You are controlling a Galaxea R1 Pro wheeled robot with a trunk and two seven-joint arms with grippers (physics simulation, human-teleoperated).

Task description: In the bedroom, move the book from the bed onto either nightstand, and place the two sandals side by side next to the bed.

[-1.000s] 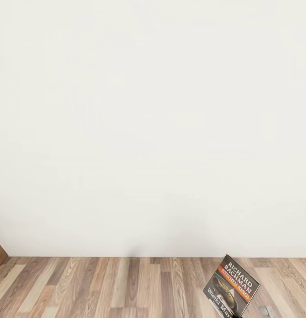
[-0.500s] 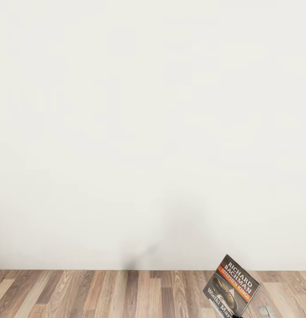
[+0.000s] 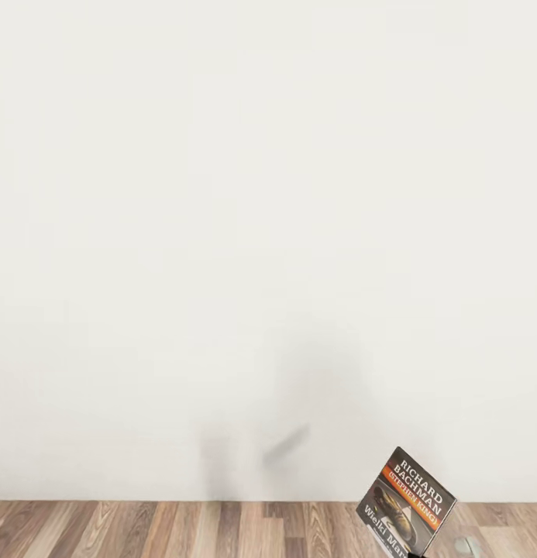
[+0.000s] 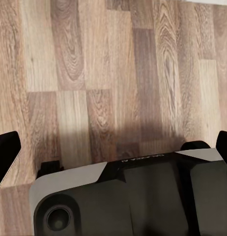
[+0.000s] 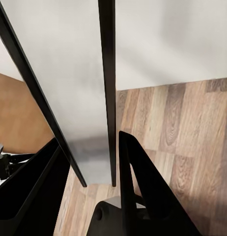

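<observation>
Head view: book (image 3: 407, 502) tilted before white wall (image 3: 260, 232), held in right jaws; left jaws wide over floor (image 4: 94, 73)

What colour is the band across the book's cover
Orange-red, running under the white author lettering on the book. The head view shows it best.

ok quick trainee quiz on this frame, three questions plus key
1. True or false: the book lies flat on the wood-plank floor.
2. The left gripper is: A) open over the floor; B) shut on a sandal; C) shut on the book.
3. Fill in: in the head view, behind the book stands a plain white ____.

Key:
1. False. It is held up, tilted, clamped in the right gripper.
2. A.
3. wall.
</observation>
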